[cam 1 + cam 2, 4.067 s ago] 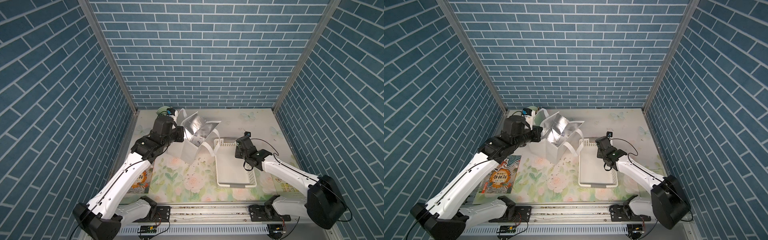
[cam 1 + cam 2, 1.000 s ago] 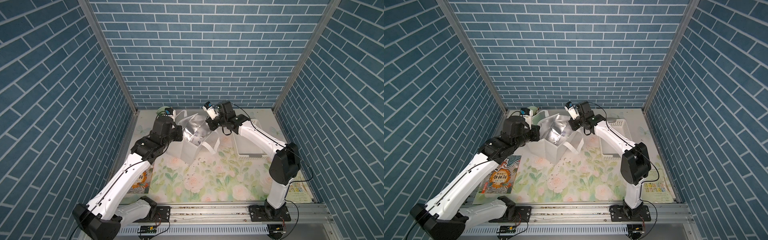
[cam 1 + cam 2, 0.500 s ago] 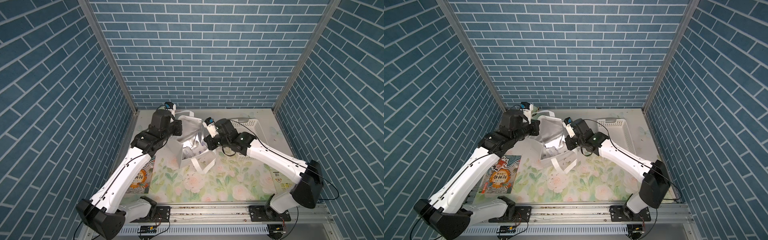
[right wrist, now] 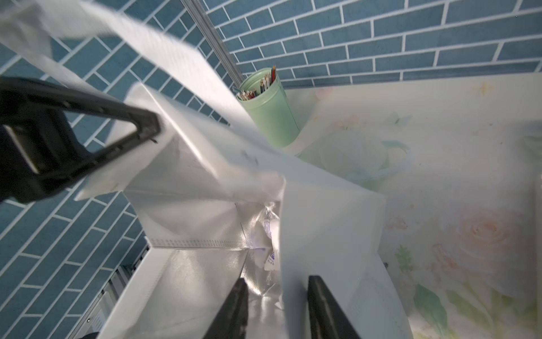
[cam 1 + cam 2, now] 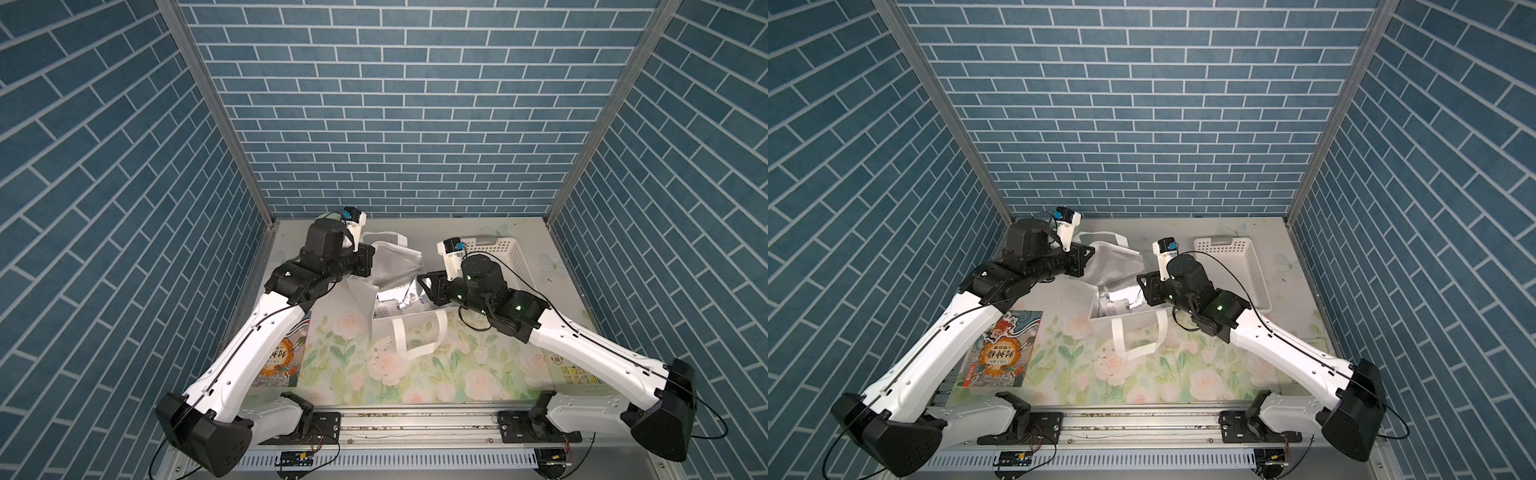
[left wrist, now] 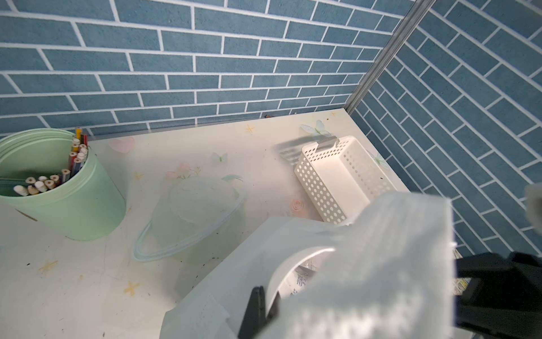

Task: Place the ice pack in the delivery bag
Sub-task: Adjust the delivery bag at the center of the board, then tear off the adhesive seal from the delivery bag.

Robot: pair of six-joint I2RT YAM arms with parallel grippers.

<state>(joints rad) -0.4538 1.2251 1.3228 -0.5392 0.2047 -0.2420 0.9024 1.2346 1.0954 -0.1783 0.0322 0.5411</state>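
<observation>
The release step seemed to be in hand. The right claw (image 4: pixel 275 308) hung over the mouth of the delivery bag (image 5: pixel 1129 328), its jaws apart and holding nothing. The ice pack (image 5: pixel 1116 306), a clear printed pouch, lay just below that claw on the foil lining. The left claw (image 5: pixel 1088 254) was pinched together on the bag's back flap, propping it open. Next, the right claw would likely need to rise straight out without catching the wall.

Counted on the tabletop (image 5: pixel 1183 374):
- one bag
- one ice pack
- one basket (image 5: pixel 1237 266) beyond the right claw
- one pencil cup (image 6: pixel 58 199) behind the left claw
- one book (image 5: pixel 1000 349)
</observation>
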